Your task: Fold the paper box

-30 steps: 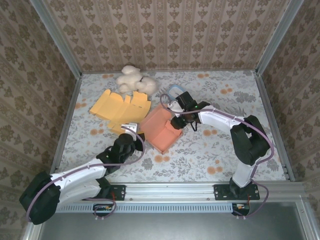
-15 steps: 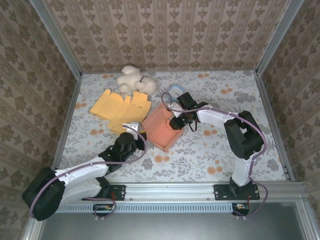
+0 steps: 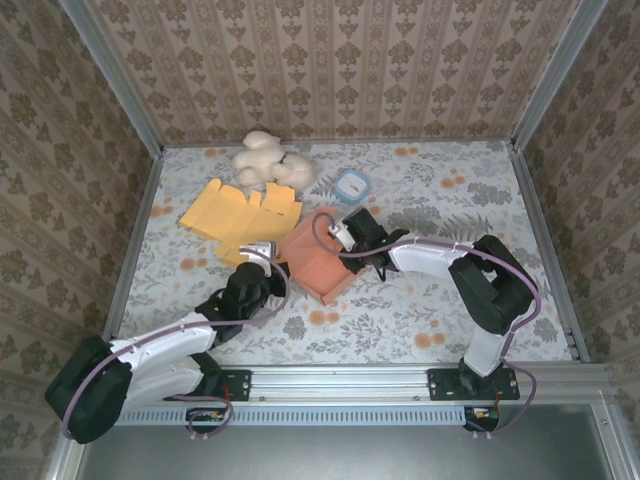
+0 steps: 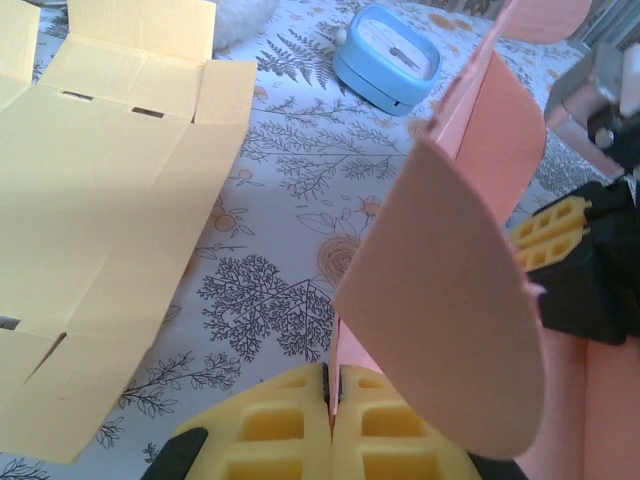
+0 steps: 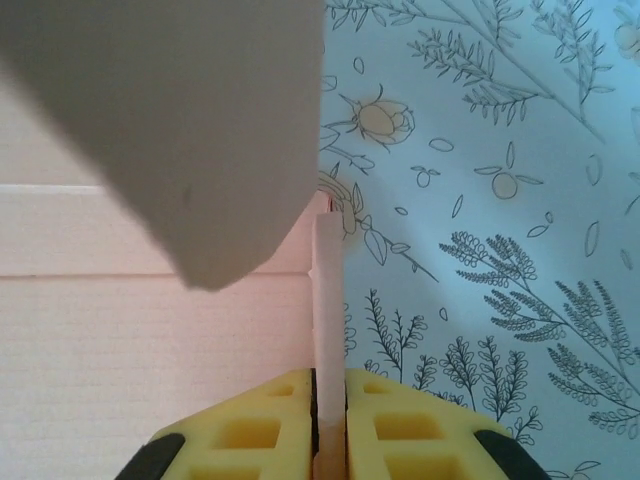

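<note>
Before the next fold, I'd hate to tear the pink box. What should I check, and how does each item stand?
1. Left gripper clamped on the pink box edge: ok, pads shut on it.
2. Right gripper clamped on a box wall: ok, the wall sits between its pads.
3. Box fully formed: not ok, the rounded flap stands loose.
4. Blue container apart from the box: ok.
5. Yellow flat cardboard apart from the box: ok, tablecloth shows between them.
6. Wall uncreased under the pads: cannot tell.

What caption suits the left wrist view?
Left gripper pinching an edge of the pink paper box, flat yellow cardboard alongside.
</note>
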Robot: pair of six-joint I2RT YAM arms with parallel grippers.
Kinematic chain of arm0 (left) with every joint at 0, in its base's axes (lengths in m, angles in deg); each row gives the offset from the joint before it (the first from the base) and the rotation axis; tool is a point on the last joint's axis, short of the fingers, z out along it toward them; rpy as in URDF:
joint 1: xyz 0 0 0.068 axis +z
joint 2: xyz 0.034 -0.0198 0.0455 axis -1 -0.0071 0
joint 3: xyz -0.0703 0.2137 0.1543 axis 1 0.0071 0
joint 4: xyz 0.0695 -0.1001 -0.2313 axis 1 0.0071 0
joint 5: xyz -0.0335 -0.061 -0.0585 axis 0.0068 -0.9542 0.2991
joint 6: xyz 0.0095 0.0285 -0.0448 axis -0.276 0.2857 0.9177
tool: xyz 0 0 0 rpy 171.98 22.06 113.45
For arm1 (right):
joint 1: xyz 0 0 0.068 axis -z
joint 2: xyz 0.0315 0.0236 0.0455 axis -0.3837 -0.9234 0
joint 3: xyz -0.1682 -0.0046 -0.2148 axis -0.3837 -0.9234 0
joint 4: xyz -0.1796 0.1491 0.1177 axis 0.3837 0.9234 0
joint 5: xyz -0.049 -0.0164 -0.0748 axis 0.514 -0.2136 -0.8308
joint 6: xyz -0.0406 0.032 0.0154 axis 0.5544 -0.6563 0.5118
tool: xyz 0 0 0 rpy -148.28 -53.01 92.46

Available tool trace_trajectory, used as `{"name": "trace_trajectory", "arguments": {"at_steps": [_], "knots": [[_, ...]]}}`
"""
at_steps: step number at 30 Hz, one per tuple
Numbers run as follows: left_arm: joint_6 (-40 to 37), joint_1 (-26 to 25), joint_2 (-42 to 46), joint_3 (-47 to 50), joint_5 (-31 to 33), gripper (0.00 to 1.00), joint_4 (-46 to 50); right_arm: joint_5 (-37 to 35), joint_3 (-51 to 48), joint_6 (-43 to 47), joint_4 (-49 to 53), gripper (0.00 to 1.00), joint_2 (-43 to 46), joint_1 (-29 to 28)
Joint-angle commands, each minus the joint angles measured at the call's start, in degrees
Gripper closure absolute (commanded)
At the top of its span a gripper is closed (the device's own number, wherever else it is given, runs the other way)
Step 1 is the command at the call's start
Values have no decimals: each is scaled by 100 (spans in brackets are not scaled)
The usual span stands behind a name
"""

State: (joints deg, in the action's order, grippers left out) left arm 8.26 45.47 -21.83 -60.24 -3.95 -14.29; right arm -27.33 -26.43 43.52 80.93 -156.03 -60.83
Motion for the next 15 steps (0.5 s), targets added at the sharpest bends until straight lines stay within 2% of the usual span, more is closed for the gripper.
{"name": "trace_trajectory", "arguments": {"at_steps": [1,10,15], "knots": [[237,93,182,-14,27,100,130,-745,-261,195,-201,87,55,-345],[219,140,616,8,67,100,388,-2314,-79,518,-423,84,-522,-1061],[0,125,606,116,-221,100,105,-2507,102,493,-192,82,-673,-1125]]}}
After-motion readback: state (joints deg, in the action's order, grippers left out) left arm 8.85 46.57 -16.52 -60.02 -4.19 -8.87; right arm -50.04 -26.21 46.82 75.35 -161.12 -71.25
